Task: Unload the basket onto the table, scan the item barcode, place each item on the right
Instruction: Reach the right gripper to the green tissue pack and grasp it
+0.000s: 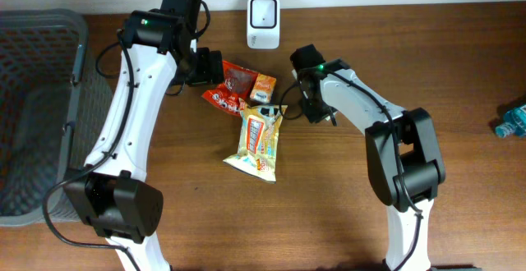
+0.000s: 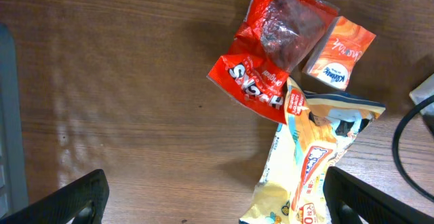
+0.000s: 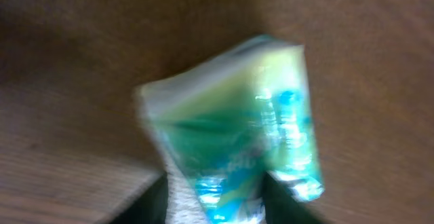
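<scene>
Right end effector clenched on the lower end of a green packet; dark fingers flank it on both sides at the bottom of the right wrist view. View badly blurred, so no print or barcode legible. Packet's long axis runs from the fingers away up the frame, leaning a bit left; free top edge slanted, high corner on the right. Green and teal face toward the camera, paler flap on the left. Brown wood surface behind it, with a shadow band across the top.

In the overhead view, right arm folded in from the near right. Wrist sits mid-surface, just right of the snack pile and on the near side of the white scanner. Scanner stands at the far edge, well apart from the packet.

Left end effector released, jaws spread wide, grasping nothing. Hovers over the surface at the left of the pile.

Pile:
- Red snack packet, crumpled, long axis diagonal.
- Small orange packet just beside it on the right, touching or nearly so.
- Yellow snack bag lying flat, long axis running from the red packet toward the near edge, its top end tucked against the red one.

Grey mesh basket at the far left. Blue bottle at the right edge, well apart from everything else. Pale strip beyond the far edge of the surface; cannot tell if wall or floor.
</scene>
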Controlling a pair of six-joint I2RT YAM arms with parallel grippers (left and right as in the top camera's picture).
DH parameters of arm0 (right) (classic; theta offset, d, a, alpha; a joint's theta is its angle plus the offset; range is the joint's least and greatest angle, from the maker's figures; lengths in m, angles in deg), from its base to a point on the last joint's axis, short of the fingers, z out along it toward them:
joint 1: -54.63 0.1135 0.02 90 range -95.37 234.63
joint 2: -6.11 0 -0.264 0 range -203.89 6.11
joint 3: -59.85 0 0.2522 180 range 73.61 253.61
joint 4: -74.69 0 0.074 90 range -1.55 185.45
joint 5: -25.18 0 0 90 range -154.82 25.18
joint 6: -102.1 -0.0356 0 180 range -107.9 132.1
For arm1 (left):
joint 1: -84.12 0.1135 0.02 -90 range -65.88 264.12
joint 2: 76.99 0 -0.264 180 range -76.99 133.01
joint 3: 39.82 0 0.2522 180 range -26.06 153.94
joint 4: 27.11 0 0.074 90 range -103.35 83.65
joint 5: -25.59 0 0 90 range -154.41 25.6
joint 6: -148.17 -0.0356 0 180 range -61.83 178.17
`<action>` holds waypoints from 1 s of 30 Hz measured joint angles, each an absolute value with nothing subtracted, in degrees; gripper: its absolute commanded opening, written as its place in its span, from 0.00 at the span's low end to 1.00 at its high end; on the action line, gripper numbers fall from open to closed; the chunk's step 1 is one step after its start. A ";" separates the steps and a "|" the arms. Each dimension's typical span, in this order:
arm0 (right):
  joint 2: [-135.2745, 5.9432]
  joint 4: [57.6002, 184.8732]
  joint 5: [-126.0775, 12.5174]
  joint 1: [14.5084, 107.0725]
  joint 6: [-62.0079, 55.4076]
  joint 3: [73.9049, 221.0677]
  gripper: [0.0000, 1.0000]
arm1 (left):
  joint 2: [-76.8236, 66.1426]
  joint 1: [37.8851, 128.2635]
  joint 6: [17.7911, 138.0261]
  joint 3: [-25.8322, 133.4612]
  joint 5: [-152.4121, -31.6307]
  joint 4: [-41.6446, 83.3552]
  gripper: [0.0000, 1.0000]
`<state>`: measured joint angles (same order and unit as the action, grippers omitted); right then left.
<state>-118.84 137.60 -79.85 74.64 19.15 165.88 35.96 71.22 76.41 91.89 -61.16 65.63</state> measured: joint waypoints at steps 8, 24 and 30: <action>-118.58 139.61 -66.45 69.83 14.45 169.31 0.04 | 35.96 71.22 76.41 91.89 -61.16 65.63 0.99; -124.37 134.80 -22.21 55.42 2.45 168.09 0.38 | 35.96 71.22 76.41 91.89 -61.16 65.63 0.99; -123.71 138.12 -30.93 50.14 2.56 169.20 0.47 | 35.96 71.22 76.41 91.89 -61.16 65.63 0.99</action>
